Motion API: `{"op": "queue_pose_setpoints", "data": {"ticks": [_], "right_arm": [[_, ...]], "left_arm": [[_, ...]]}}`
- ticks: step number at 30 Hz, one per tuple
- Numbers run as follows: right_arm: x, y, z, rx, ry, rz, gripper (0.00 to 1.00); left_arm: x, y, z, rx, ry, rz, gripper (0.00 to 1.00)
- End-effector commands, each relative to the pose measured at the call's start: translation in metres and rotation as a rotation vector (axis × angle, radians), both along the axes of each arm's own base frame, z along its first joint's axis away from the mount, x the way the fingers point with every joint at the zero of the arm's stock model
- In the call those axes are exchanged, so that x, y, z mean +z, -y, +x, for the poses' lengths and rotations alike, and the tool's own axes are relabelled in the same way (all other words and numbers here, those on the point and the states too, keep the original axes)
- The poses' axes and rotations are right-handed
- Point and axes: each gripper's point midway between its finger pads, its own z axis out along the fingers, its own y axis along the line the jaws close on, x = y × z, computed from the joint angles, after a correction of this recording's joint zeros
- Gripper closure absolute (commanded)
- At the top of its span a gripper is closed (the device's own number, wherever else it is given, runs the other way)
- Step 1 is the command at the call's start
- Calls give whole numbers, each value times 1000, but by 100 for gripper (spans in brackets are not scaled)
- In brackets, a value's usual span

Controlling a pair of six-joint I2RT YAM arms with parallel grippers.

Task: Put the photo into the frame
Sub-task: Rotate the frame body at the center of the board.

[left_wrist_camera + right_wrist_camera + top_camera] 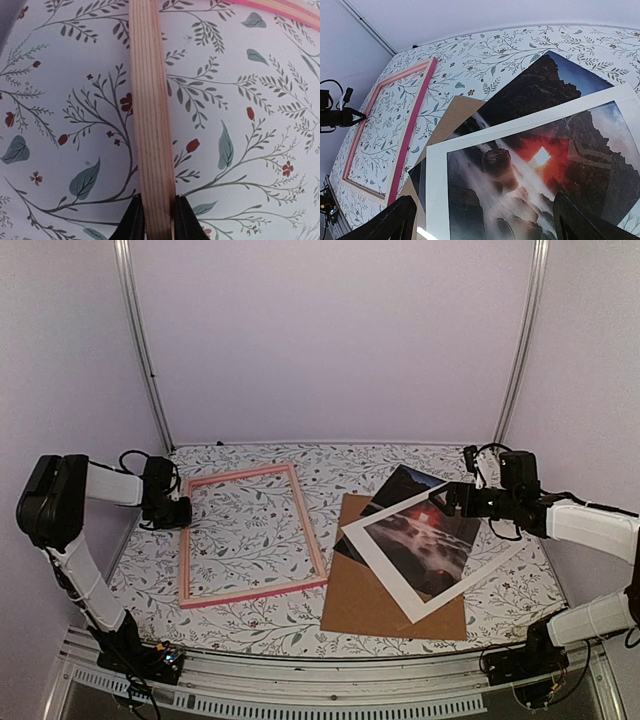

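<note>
The white tablecloth (330,462) is printed with grey-green leafy twigs and small red berries. The thin-railed rectangular wooden frame (240,474) is salmon pink, with one pale, straight-grained bare-wood face. The dark rectangular paper photo (425,540) shows black rock, white water, a red-orange glow and blue sky; the card mat (436,190) is white, the flat backing board (370,610) brown.

Robot lab test cell. Plain lilac enclosure walls (330,340), bare metal poles (141,340), left arm (85,575) and right arm (590,523) bolted to slotted aluminium rail (330,685) at counter (400,455) edge, loose cables (135,455).
</note>
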Motion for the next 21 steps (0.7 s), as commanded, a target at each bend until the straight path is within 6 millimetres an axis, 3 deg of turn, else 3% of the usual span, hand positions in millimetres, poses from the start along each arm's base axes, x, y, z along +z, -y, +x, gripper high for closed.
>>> {"op": "queue_pose_setpoints", "data": {"ticks": [1,6,12,17,21], "right_arm": [[2,-2,3,-7,-23,-4,1],[-10,-1,0,-13,-85,-15,1],[-25,3,3,-44,-165,-44,1],[-49,20,8,-127,-262,-120,1],[-65,41,9,-176,-333,-84,1]], "left_arm": [[-8,14,6,-155,-35,-2,100],[-5,15,20,-213,-26,27,100],[-6,37,38,-317,-3,-3,95],[-11,60,44,-397,-8,-11,90],[-8,75,44,-434,-2,2,84]]}}
